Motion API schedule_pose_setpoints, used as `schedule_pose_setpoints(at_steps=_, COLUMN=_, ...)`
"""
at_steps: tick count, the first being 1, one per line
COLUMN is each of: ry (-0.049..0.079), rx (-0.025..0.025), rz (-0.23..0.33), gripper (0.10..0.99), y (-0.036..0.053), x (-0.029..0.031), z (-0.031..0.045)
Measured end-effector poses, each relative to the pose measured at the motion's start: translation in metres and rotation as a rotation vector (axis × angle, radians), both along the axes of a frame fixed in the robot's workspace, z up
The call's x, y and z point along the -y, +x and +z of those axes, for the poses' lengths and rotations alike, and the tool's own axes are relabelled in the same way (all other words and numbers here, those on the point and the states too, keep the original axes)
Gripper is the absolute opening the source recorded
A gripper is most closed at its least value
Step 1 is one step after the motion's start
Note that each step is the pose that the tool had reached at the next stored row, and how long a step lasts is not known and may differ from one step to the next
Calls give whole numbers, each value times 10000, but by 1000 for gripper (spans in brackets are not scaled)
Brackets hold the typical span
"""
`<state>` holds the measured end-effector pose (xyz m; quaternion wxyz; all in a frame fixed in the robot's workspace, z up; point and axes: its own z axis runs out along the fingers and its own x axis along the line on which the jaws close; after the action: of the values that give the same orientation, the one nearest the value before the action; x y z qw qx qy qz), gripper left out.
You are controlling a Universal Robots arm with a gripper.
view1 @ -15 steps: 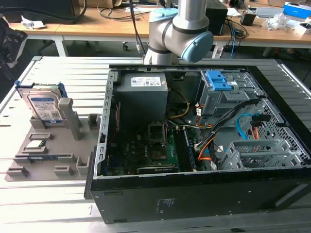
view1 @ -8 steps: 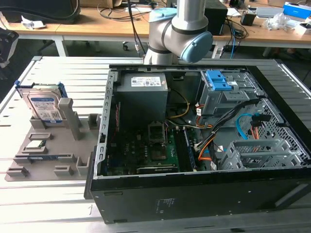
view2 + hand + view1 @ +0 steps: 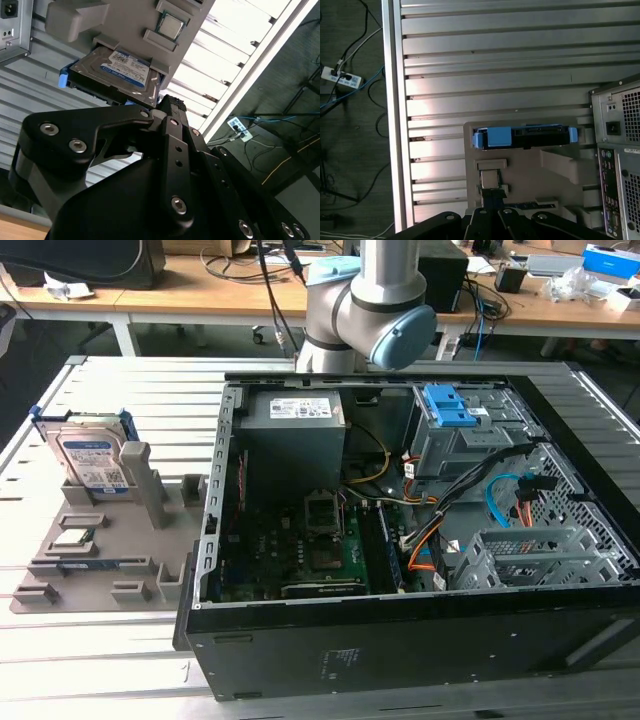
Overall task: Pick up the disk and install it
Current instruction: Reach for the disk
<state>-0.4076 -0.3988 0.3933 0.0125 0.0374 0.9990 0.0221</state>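
Observation:
The disk (image 3: 90, 462) is a silver-grey hard drive with a white and blue label and blue side rails. It stands on edge in a slot of the grey fixture (image 3: 110, 560), at the exterior view's left, beside the open computer case (image 3: 420, 490). In the second wrist view the disk (image 3: 117, 72) lies just beyond the black gripper (image 3: 170, 107), apart from it. The first wrist view shows the disk's (image 3: 525, 136) blue-railed edge some way past the gripper (image 3: 492, 212). Nothing is held.
A small square processor chip (image 3: 75, 537) sits on the same fixture near the disk. Inside the case are a grey power supply (image 3: 295, 425), a blue-latched drive bay (image 3: 448, 405), a metal drive cage (image 3: 530, 555) and loose cables. The arm (image 3: 370, 310) rises behind the case.

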Motion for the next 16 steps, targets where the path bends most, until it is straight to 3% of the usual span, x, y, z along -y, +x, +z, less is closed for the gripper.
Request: schedule_pose_setpoints(at_steps=16, ry=1, rx=0, rz=-1, gripper=106, y=-35, x=0, z=0)
